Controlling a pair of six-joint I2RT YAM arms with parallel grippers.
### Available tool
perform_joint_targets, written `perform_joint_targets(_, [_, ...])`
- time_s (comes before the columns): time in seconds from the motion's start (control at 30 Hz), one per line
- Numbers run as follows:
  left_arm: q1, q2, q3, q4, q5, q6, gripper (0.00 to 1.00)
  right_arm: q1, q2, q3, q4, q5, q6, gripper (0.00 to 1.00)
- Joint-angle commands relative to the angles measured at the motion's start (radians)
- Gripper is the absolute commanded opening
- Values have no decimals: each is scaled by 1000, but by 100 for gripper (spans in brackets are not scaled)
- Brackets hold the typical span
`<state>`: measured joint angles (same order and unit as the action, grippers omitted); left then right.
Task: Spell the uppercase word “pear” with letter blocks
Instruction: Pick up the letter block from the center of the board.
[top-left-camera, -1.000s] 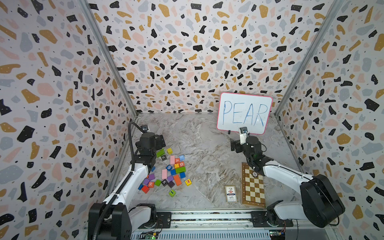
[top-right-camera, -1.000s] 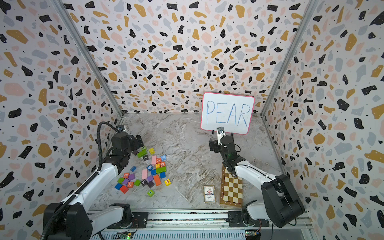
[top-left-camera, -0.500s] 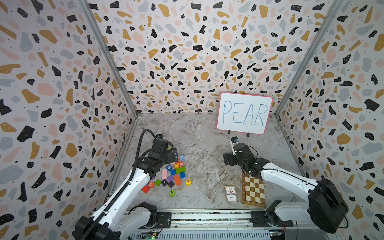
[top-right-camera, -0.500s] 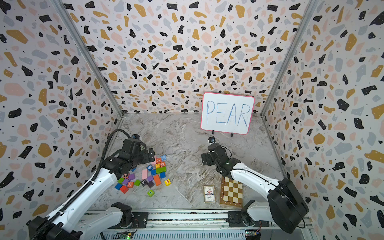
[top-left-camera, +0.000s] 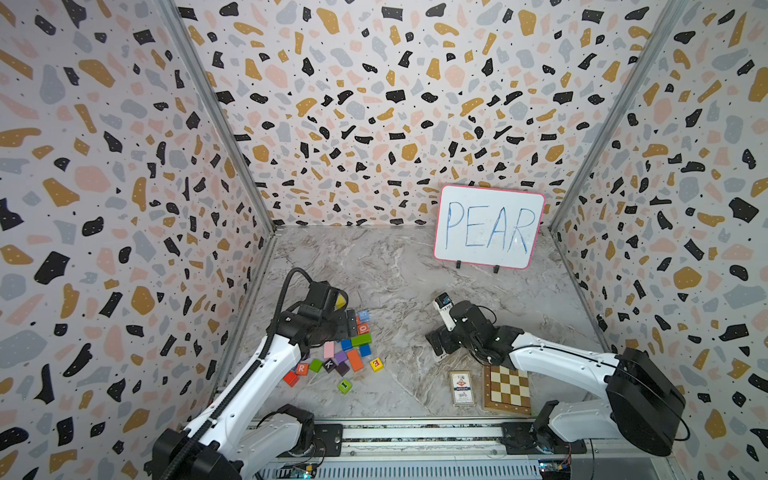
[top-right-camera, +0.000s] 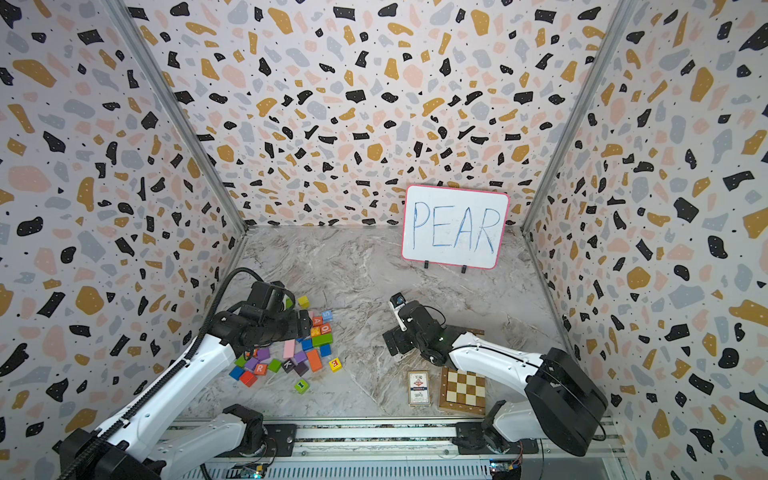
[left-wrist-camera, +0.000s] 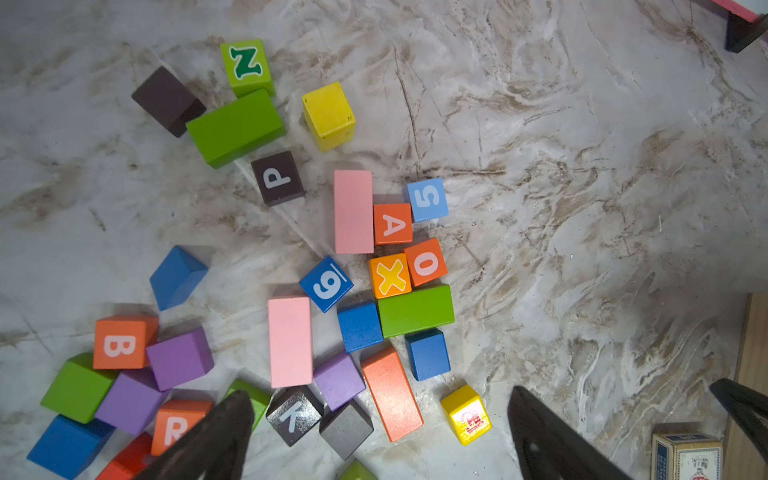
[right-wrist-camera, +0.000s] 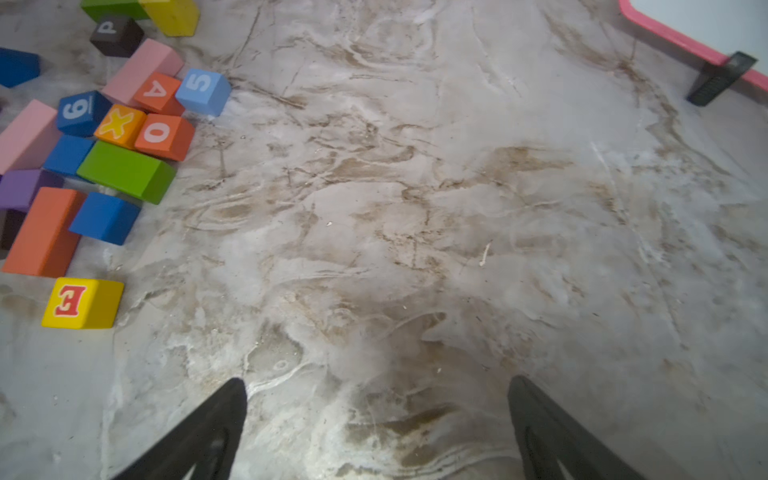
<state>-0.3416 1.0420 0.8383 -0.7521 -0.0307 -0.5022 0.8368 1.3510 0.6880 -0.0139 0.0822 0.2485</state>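
the left gripper (left-wrist-camera: 376, 395), jaws spread and empty, is hovering with the p block (left-wrist-camera: 277, 178) lying ahead of its tips, far nearer it than the equally spread, empty right gripper (right-wrist-camera: 376, 380).

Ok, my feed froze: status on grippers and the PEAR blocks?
Open, empty: left gripper, right gripper. P block, E block, A block, R block unplaced. Crowding A block: pink block, 5 block.

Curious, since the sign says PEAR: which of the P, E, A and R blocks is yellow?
The E block: yellow with a red letter. The P block is black; the A block and R block are orange.
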Motion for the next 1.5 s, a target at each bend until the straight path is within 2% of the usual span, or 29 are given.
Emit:
perform_joint_targets(0.0, [0, 17, -10, -26, 32, -24, 94, 11, 14, 36, 45, -53, -27, 100])
perform_joint_targets(0.23, [0, 117, 19, -22, 51, -7, 90, 38, 72, 58, 123, -102, -27, 100])
perform_joint_targets(0.4, [3, 176, 31, -30, 43, 10, 83, 62, 125, 92, 152, -104, -46, 99])
perform_joint_targets(0.7, [24, 139, 9, -62, 15, -12, 79, 70, 174, 113, 183, -129, -69, 99])
perform_joint_targets(0.9, [87, 115, 1, -58, 43, -53, 77, 70, 192, 128, 196, -144, -72, 100])
perform_joint_targets(1.47, [168, 309, 185, -77, 27, 15, 75, 67, 213, 173, 187, -124, -96, 100])
